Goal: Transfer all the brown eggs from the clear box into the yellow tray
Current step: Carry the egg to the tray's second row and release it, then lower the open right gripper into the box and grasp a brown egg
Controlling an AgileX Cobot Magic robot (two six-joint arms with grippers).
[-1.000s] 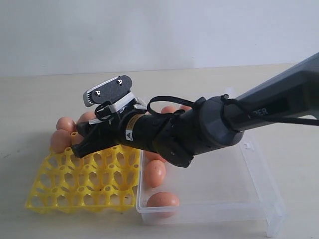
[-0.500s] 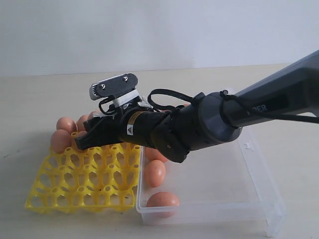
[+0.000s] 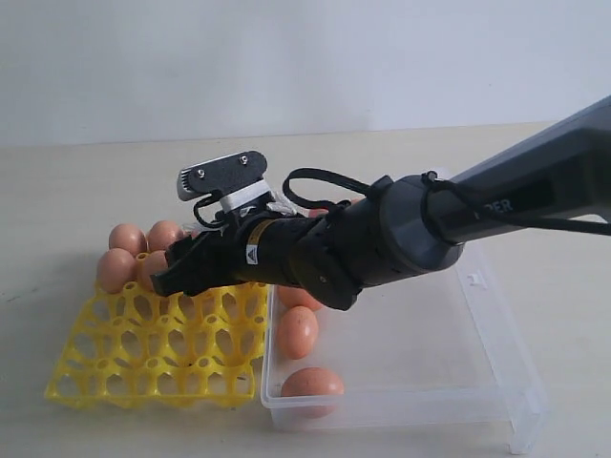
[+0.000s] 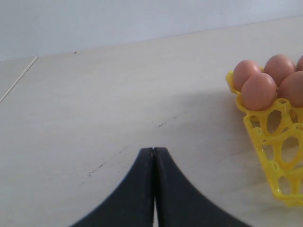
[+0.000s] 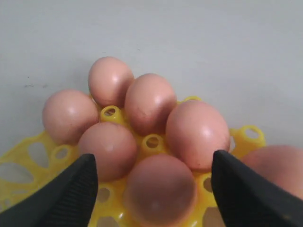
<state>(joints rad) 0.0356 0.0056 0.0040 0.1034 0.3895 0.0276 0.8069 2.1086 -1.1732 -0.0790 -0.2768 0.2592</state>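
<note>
A dark, two-fingered right gripper (image 5: 154, 160) is hovering over the bright yellow plastic egg tray (image 3: 143, 363). Its jaws are standing wide apart and gripping nothing, while a smooth, matte orange-brown egg (image 5: 160, 191) is sitting between them, apparently touching neither finger. Other brown eggs (image 3: 126, 238) are clustering in adjoining cups at the tray's back-left corner in the exterior view, and at least three more are lying in the large, shallow, clear plastic box (image 3: 410, 405) just beside the tray. The left gripper (image 4: 154, 152) is idling over the pale tabletop (image 4: 94, 94), clenched shut and empty. The step in hand appears to be picking an egg from its cup. It is calling for a straight upward lift, keeping the fingers off the tightly packed ovals and the tray's raised pegs before any swing back to the box. The thin, open-grid tray is looking liable to slide if nudged.
</note>
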